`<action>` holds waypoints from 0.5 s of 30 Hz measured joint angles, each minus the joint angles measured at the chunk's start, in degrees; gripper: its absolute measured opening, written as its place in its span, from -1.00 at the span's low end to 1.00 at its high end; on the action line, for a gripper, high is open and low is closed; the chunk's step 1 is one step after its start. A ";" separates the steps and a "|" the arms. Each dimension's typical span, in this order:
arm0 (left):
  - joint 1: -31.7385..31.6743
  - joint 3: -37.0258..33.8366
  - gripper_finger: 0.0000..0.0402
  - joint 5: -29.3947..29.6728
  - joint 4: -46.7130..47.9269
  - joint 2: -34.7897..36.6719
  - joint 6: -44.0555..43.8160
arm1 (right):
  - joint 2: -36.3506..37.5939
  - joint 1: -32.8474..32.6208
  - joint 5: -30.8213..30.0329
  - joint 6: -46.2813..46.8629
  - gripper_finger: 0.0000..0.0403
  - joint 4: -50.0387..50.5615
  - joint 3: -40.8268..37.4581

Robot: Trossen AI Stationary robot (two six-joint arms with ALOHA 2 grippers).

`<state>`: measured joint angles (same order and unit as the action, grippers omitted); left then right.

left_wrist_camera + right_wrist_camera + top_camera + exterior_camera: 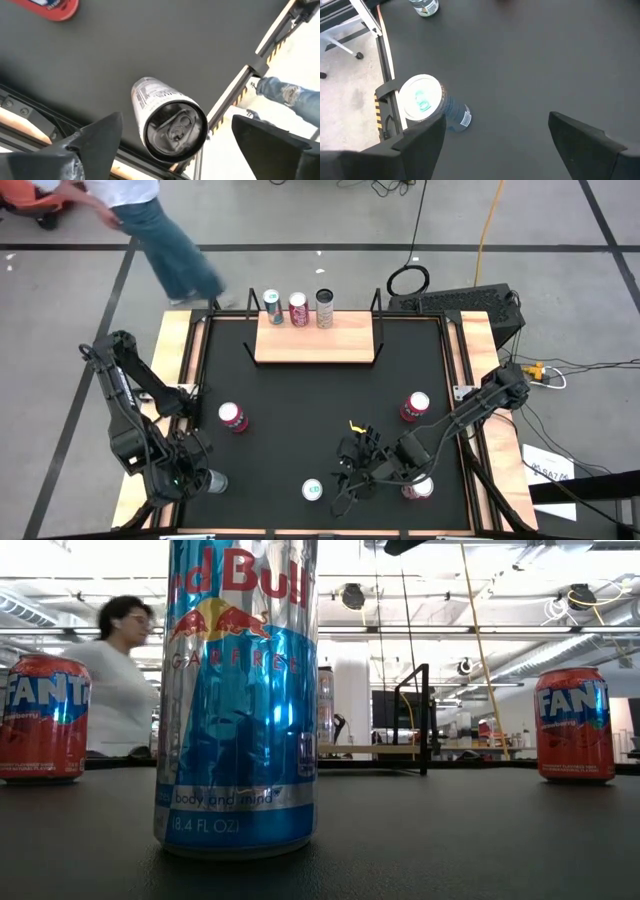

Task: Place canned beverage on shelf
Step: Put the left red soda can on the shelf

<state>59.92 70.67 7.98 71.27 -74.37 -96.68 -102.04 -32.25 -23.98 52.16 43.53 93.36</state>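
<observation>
Fingers first: the left gripper (170, 145) has its two fingers (95, 137) spread wide, one on each side of a silver can (167, 122). They do not touch the can and hold nothing. This gripper is low over the near left corner of the table (310, 395). The right gripper (492, 145) has its fingers (580, 137) spread wide too, and they are empty. It hangs over the near right part of the table, close to a blue can (425, 100) with a white top.

After that, big things to small things. The table is black with wood strips down its sides. A person (150, 225) in blue jeans is on the floor past the far left corner. The left arm (135, 415) reaches in from the left side and the right arm (455, 420) from the right.

The shelf (318, 340) is a small light wood board at the far edge of the table, with black wire ends. Three cans stand in a row on it: a green can (273, 307), a red can (298, 309) and a grey can (324, 308).

Other cans stand on the table, well apart. One Fanta can (232, 417) is on the left. Another Fanta can (414, 407) is on the right. The blue can is a tall Red Bull and stands near the front edge. A pink-topped can (420, 488) shows just beside the right gripper.
</observation>
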 joint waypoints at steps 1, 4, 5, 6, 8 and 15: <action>0.00 0.00 0.88 -0.28 -0.33 0.00 0.04 | 0.00 -0.02 0.02 0.19 0.69 0.00 0.00; 0.00 0.00 0.90 -0.30 -0.64 0.00 -0.02 | 0.00 -0.02 0.10 0.55 0.69 0.00 0.00; 0.00 0.00 0.90 -0.30 -0.67 0.00 -0.02 | 0.00 -0.02 0.12 0.56 0.69 0.01 0.00; 0.00 0.00 0.90 -0.30 -0.68 0.00 -0.02 | 0.00 -0.02 0.13 0.66 0.69 0.00 0.00; 0.00 0.00 0.90 -0.31 -0.68 0.00 -0.22 | 0.00 -0.02 0.17 1.09 0.69 0.02 0.00; -0.17 0.02 0.90 -0.45 2.78 0.00 -0.06 | 0.00 -0.02 0.17 1.36 0.69 0.02 0.00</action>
<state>59.75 70.70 7.54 74.05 -74.37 -96.75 -102.04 -32.27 -23.81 53.52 43.55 93.36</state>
